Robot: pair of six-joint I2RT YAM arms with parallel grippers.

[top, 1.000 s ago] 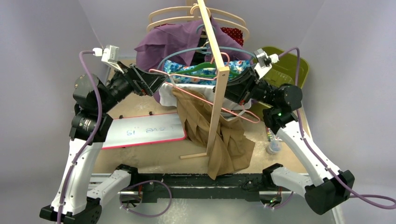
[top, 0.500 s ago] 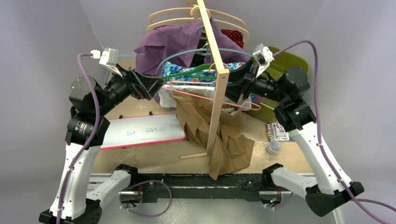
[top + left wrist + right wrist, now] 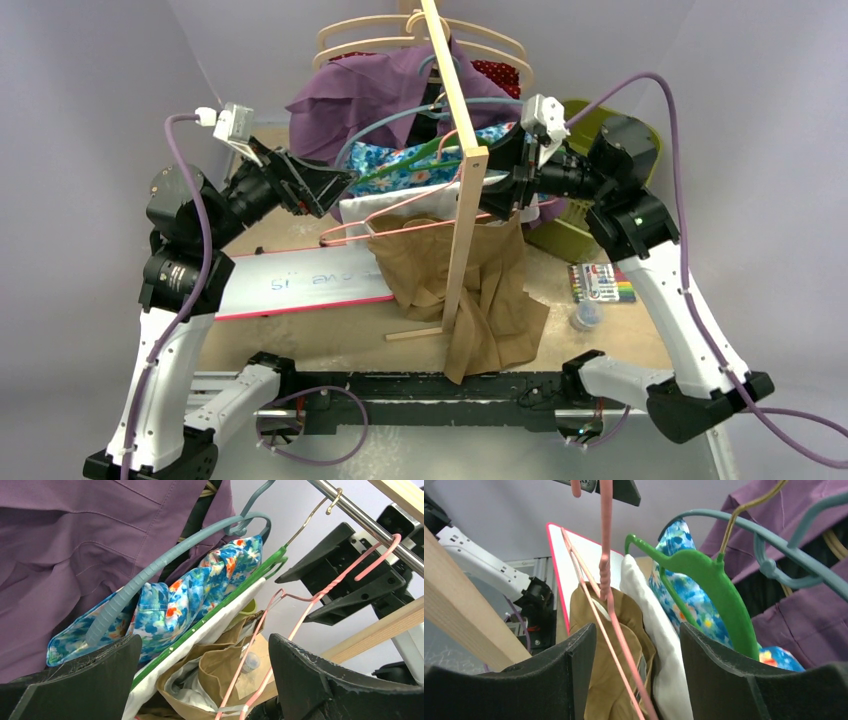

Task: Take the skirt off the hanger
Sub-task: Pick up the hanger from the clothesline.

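We see the tan skirt (image 3: 455, 290), creased, draped on the pink wire hanger (image 3: 392, 214) at the wooden rack (image 3: 462, 200), above the sandy table (image 3: 330, 335). L gripper (image 3: 204, 642) gapes wide. R gripper (image 3: 636, 630) is parted w/ hanger wire between. Grey walls (image 3: 90, 100).

Blue handwriting on whiteboard (image 3: 300, 291), upside down, too blurred to read

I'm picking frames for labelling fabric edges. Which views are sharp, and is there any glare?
Top external: evenly lit and sharp, the tan skirt without glare. Left wrist: floral fabric crisp, a bright highlight along the metal rail. Right wrist: pink hanger and green hanger clear, the near wooden post softer.
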